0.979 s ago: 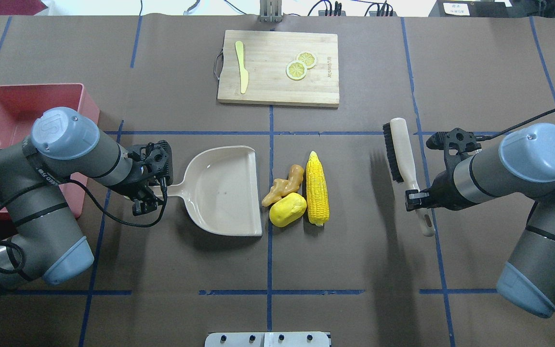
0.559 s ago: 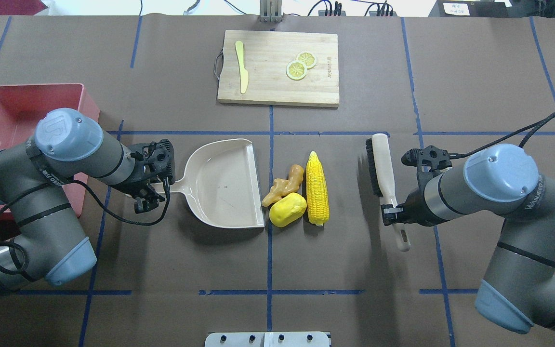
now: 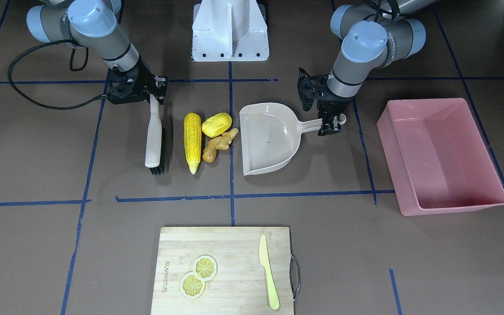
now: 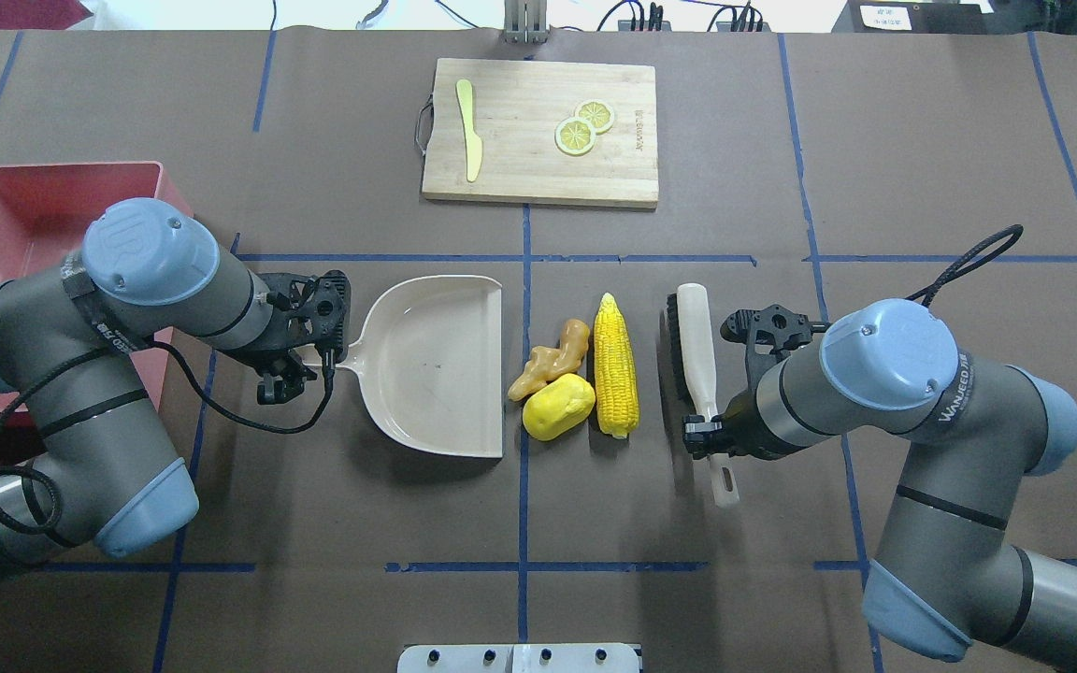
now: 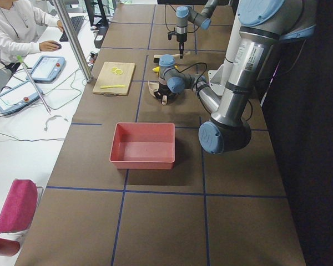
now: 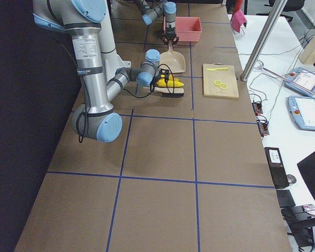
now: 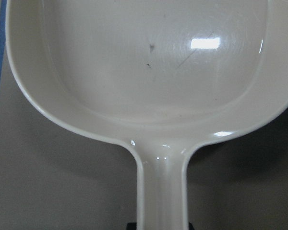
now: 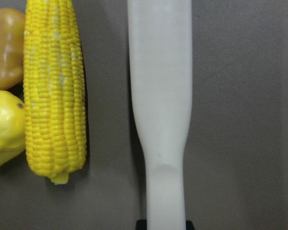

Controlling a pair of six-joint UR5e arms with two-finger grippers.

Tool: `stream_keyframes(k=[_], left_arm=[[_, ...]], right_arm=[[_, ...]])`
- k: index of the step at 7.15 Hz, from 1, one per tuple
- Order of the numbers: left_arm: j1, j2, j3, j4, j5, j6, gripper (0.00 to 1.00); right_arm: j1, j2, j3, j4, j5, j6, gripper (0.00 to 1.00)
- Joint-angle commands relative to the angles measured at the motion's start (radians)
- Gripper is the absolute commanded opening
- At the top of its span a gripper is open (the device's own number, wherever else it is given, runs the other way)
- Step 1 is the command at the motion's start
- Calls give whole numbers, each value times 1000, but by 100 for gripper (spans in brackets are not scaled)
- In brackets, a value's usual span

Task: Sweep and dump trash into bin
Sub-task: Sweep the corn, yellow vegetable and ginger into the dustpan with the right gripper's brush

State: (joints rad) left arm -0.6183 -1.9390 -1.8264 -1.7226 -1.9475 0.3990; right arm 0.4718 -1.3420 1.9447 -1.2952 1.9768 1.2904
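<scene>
The right pincer (image 4: 707, 432) is clamped on the handle of a white plastic brush with black bristles (image 4: 694, 341). The bristles face left, just beside a long yellow toy corn cob (image 4: 615, 366). Left of the cob, a knobbly tan toy ginger root (image 4: 552, 358) and a rounded yellow potato-like lump (image 4: 558, 408) sit touching each other on the brown worktop (image 4: 922, 140). Just left of them is the open mouth of a beige plastic dustpan (image 4: 436, 365). The left pincer (image 4: 307, 361) grips its handle. The large shallow pink plastic tub (image 4: 20, 201) stands at the far left, well apart from the trash.
</scene>
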Motion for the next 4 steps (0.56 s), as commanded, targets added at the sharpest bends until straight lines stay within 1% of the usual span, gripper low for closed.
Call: stream_keyframes(k=[1, 2, 3, 4], left_arm=[[3, -17, -5, 35, 9, 12, 8], [18, -76, 7, 99, 15, 11, 8], [29, -113, 13, 150, 51, 12, 8], [51, -118, 18, 150, 76, 11, 8]], right_arm=[[-27, 30, -18, -18, -1, 20, 1], [-33, 49, -32, -18, -1, 27, 1], [-44, 67, -52, -16, -3, 29, 1], [-51, 99, -79, -16, -3, 39, 1]])
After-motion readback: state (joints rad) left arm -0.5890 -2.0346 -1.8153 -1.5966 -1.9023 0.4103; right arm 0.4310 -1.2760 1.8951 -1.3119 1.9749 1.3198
